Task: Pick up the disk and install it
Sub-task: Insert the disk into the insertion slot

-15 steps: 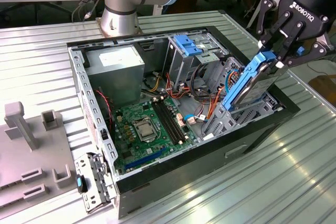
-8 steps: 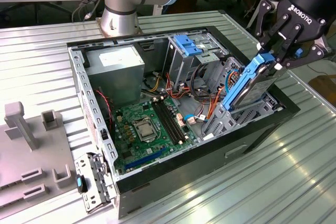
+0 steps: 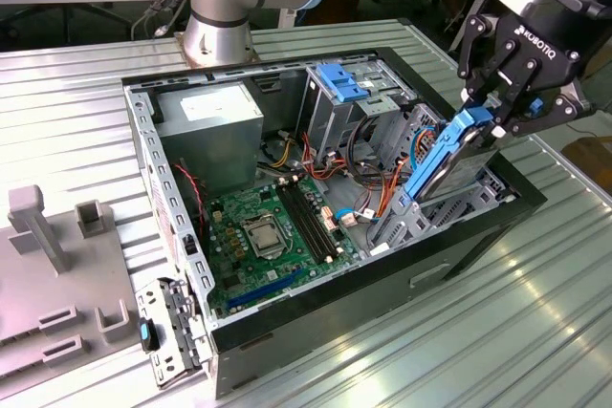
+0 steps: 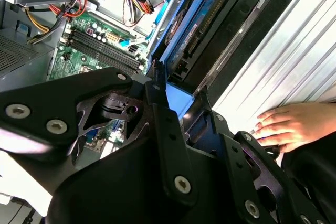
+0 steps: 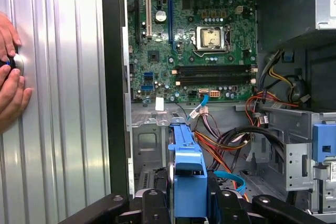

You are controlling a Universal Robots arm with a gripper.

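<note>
My gripper (image 3: 492, 119) is shut on the top end of the disk (image 3: 442, 167), a dark-grey drive in a bright blue carrier. The disk hangs tilted, its lower end reaching into the metal drive bay (image 3: 464, 205) at the exterior view's right end of the open computer case (image 3: 316, 317). In the first wrist view the blue carrier (image 5: 186, 169) runs up from between the gripper (image 5: 188, 205) fingers (image 5: 155, 209). The second wrist view has the disk (image 4: 202, 35) stretching away from the gripper (image 4: 176, 103) alongside the case wall.
Inside the case lie a green motherboard (image 3: 268, 236), a grey power supply (image 3: 210, 126), loose cables (image 3: 368, 174) and a metal cage topped by a light-blue latch piece (image 3: 342, 81). A person's hands (image 5: 10, 90) rest on the ribbed metal table (image 3: 535, 312) beside the case. Grey fixture blocks (image 3: 48, 236) stand at the exterior view's left.
</note>
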